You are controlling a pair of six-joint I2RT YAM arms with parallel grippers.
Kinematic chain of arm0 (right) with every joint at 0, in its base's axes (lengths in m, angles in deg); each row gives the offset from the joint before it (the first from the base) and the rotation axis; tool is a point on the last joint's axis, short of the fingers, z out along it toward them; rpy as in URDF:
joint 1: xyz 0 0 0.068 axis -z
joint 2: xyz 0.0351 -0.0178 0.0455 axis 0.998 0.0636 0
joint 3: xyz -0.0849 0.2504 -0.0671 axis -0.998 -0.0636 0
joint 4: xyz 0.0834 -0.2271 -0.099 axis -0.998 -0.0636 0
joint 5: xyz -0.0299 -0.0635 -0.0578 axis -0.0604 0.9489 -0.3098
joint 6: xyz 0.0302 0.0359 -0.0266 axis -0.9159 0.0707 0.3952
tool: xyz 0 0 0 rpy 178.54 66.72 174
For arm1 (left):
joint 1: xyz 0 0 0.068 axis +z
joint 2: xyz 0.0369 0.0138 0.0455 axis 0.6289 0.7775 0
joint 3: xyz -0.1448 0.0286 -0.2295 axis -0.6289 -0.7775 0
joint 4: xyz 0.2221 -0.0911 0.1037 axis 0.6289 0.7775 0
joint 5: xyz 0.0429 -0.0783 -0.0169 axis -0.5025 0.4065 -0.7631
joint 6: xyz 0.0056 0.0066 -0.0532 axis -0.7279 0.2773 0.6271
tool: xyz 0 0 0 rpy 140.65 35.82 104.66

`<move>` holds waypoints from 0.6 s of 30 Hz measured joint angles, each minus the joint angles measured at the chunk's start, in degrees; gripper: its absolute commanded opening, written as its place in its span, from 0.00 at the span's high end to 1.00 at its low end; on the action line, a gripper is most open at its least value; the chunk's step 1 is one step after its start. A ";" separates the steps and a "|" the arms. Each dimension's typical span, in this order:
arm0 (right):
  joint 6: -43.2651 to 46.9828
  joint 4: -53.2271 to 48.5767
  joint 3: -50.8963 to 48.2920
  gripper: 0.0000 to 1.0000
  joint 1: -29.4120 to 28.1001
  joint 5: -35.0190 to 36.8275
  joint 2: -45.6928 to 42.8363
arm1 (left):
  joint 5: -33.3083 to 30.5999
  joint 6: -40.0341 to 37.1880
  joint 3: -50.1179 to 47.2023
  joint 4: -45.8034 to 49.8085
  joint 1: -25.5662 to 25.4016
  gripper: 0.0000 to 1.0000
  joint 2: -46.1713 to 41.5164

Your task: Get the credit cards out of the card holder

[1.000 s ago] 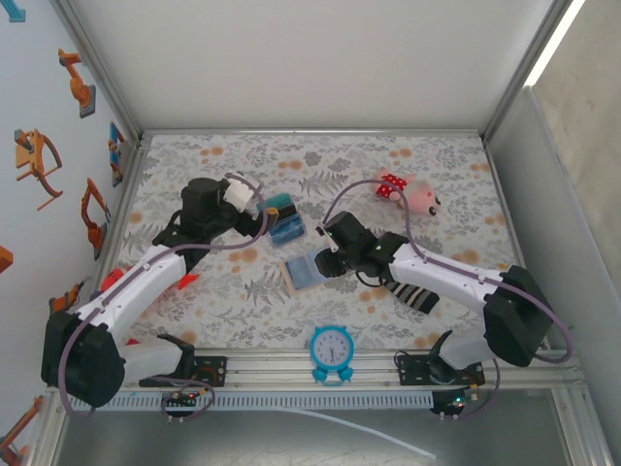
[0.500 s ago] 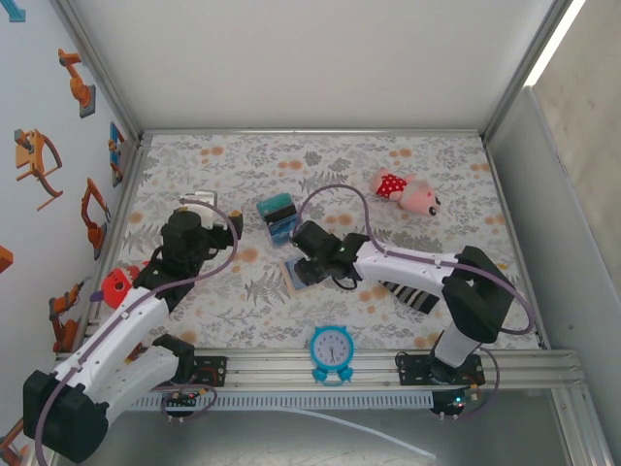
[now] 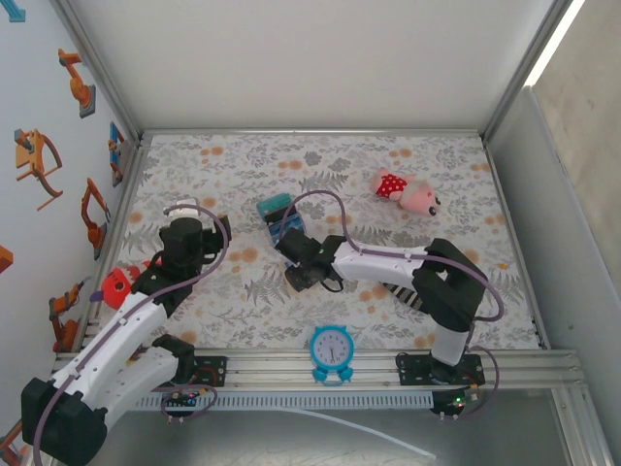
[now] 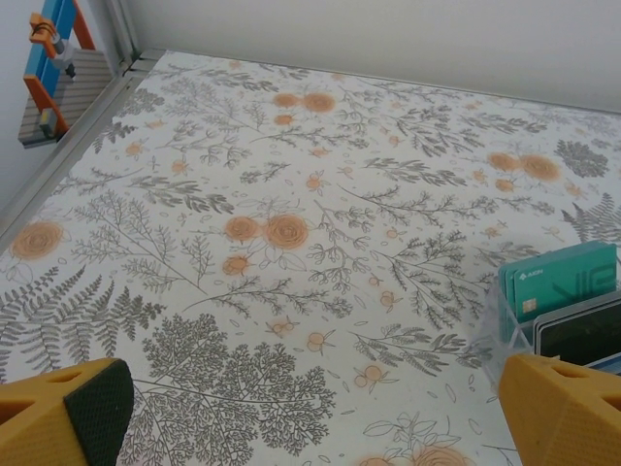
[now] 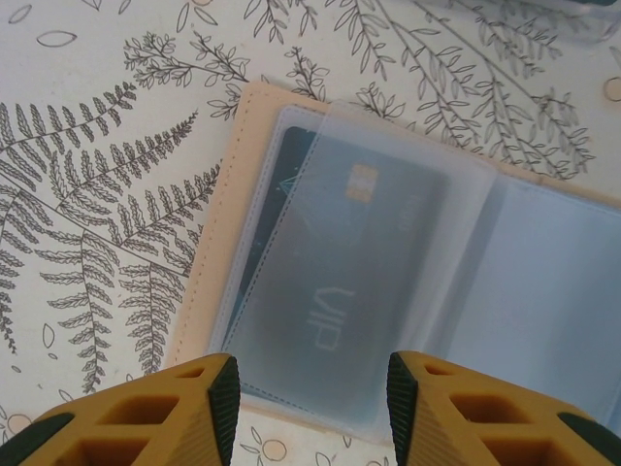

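Jaws, right gripper (image 5: 310, 388): part spread, empty, poised over card holder (image 5: 225, 223).
Jaws, left gripper (image 4: 310, 403): spread wide, empty, above floral table (image 4: 291, 146).
Card holder: lies open, flat, mid-table.
VIP card (image 5: 340, 262): inside clear sleeve, not yet pulled.
Teal card (image 4: 558, 282): out, farther back.
Progress: judged partly done.
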 measured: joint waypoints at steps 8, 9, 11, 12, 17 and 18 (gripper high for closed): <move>-0.22 -0.50 2.71 0.45 -0.07 0.00 4.55 | -1.25 1.64 0.00 1.62 0.04 0.03 1.42; -0.24 -0.50 2.73 0.45 -0.07 0.02 4.96 | -1.29 1.68 0.00 1.77 0.04 0.03 1.46; -0.37 -0.55 2.73 0.45 -0.07 0.00 5.77 | -1.40 1.86 0.00 2.12 0.04 0.03 1.49; -0.39 -0.52 2.82 0.45 -0.07 0.02 5.97 | -1.40 1.86 0.00 2.25 0.04 0.03 1.49; -0.76 -0.48 3.06 0.48 -0.07 -0.02 6.14 | -1.42 1.86 0.00 2.67 0.04 0.03 1.49; -0.87 -0.48 3.06 0.49 -0.07 -0.07 6.14 | -1.42 1.86 0.00 2.75 0.04 0.03 1.49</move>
